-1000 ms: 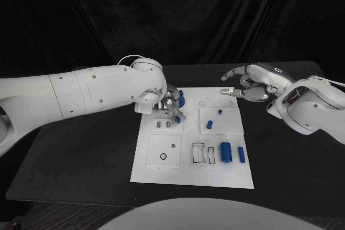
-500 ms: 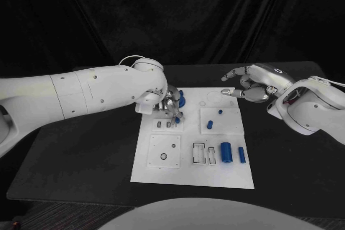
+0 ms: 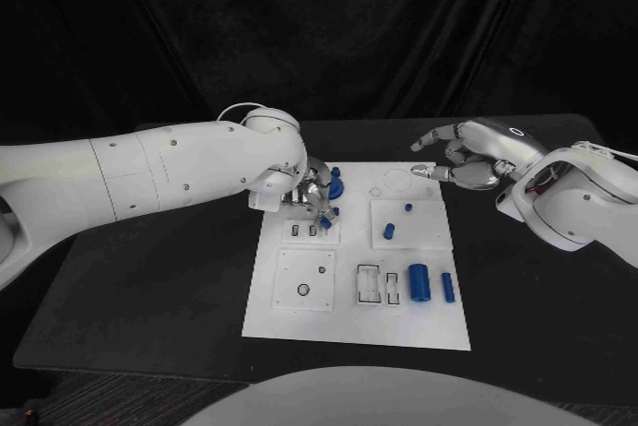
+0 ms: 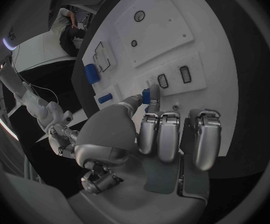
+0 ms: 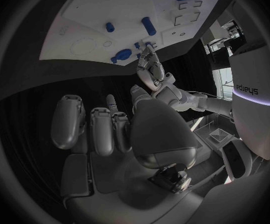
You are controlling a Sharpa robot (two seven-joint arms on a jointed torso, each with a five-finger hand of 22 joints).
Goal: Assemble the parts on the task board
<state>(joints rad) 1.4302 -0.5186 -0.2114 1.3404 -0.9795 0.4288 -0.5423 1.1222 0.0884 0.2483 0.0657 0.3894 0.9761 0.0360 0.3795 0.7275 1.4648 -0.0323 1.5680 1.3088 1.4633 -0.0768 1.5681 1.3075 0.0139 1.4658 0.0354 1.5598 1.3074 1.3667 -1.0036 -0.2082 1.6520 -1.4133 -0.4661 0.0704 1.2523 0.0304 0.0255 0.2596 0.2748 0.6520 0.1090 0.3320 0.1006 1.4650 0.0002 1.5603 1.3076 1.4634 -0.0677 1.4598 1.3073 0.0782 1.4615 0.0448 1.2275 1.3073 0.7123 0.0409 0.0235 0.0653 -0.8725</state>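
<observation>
- Left robot hand (image 3: 310, 194) pinches a small blue cylindrical part (image 4: 146, 95) at its fingertips, just over the white rectangular task board's (image 3: 333, 329) slotted plate.
- Right robot hand (image 3: 464, 157) hovers beside the board's far corner, fingers spread, holding nothing.

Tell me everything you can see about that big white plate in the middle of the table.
The task board is a flat white rectangular plate lying on the black table. Raised square panels on it carry small slots and round holes. Several blue parts lie or stand on it. The left hand works over its far left corner; the right hand hovers near its far right corner.
</observation>
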